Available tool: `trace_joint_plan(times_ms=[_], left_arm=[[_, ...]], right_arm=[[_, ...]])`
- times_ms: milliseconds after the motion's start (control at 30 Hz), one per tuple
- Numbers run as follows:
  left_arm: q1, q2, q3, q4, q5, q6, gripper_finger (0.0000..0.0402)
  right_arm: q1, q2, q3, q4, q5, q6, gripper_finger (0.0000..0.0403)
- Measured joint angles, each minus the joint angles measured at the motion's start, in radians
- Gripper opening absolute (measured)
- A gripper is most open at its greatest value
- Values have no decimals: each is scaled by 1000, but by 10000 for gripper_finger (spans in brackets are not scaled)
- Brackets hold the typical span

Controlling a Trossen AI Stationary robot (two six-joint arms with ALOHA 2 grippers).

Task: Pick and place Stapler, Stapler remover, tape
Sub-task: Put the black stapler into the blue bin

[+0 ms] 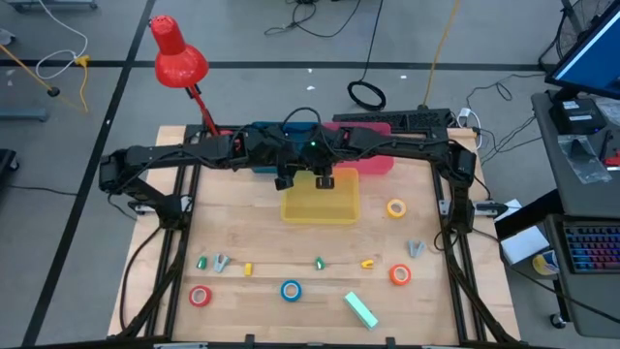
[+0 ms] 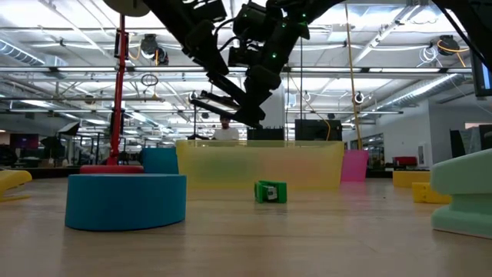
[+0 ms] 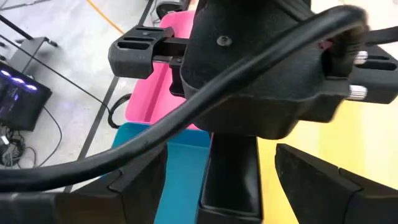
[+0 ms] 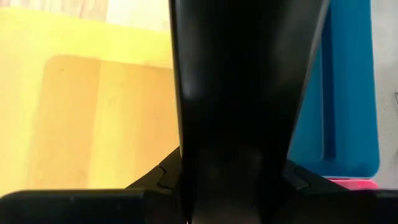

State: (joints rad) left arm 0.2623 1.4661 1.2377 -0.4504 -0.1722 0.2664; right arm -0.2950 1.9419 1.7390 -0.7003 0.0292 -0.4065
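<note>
A black stapler hangs in the air over the far edge of the yellow bin, where both arms meet. My right gripper is shut on it and shows in the high view as my right gripper. My left gripper stands open, a finger on either side of the stapler with gaps showing. In the high view my left gripper is just left of the right one. Tape rolls lie flat on the table: red, blue, orange, yellow. Two grey stapler removers and a mint stapler lie near the front. My right gripper pinches the black stapler between its two fingers, by the sides of one end. The stapler sticks out across the fingers, up toward my left gripper. It slants upward and is lifted clear above the yellow bin.
A blue bin and a pink bin stand behind the yellow one. A red lamp stands at the far left corner. Small green and yellow pieces lie among the tapes. The table's middle strip is bare wood.
</note>
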Motion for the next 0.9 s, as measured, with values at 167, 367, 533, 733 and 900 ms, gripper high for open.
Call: trace_joint_plan(times_ms=[167, 367, 533, 733, 900], left_arm=[[0, 2, 0, -5, 21, -7, 274], [-12, 44, -1, -27, 26, -10, 265], [-16, 54, -2, -23, 22, -9, 264], [-15, 52, 0, -17, 20, -10, 254], [-15, 52, 0, 2, 49, -14, 218]], right_arm=[[10, 0, 0, 2, 0, 0, 120], [16, 0, 0, 13, -3, 0, 120], [17, 0, 0, 8, -3, 1, 120], [29, 1, 0, 9, -3, 1, 120], [37, 1, 0, 11, -5, 1, 120]])
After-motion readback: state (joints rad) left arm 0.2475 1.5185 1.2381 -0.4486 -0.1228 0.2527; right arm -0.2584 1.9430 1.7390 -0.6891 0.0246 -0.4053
